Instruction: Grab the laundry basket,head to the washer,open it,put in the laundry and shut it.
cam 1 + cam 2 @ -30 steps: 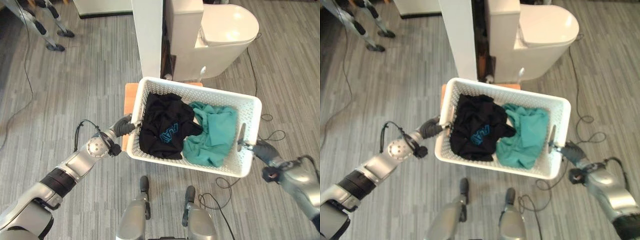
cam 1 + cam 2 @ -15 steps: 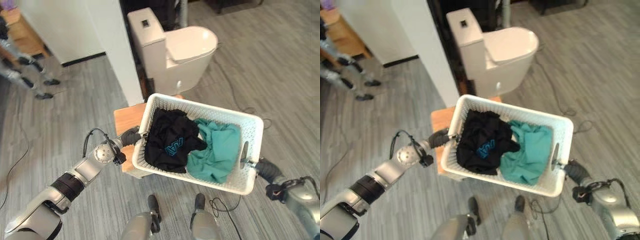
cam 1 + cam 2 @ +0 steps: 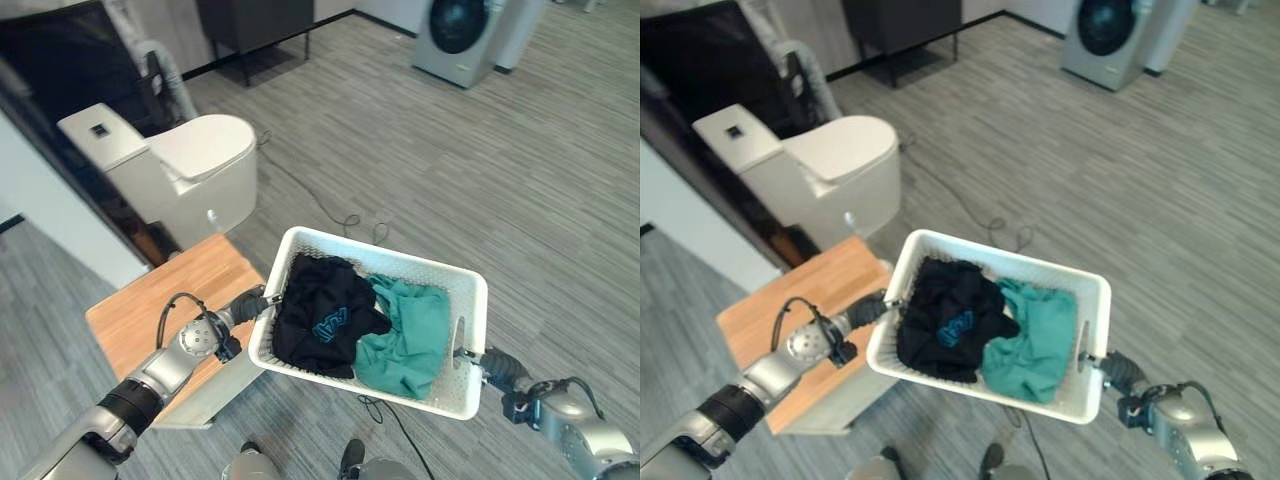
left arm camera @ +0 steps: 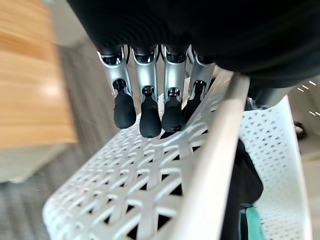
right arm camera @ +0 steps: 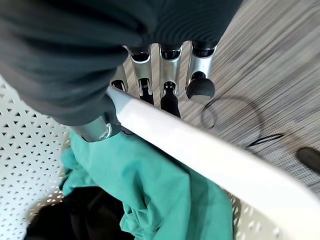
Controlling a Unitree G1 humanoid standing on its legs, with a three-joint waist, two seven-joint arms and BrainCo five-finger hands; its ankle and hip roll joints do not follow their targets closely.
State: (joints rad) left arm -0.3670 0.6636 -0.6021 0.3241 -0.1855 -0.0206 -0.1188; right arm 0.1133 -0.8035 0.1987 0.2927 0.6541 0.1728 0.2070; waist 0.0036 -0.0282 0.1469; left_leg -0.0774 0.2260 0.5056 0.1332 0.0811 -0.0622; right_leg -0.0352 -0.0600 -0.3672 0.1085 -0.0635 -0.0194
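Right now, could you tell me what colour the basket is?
White; the basket shows best in the left eye view.

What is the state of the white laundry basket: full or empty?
Partly full. The laundry basket holds a black garment and a teal garment, crumpled side by side, with its white mesh walls showing above them.
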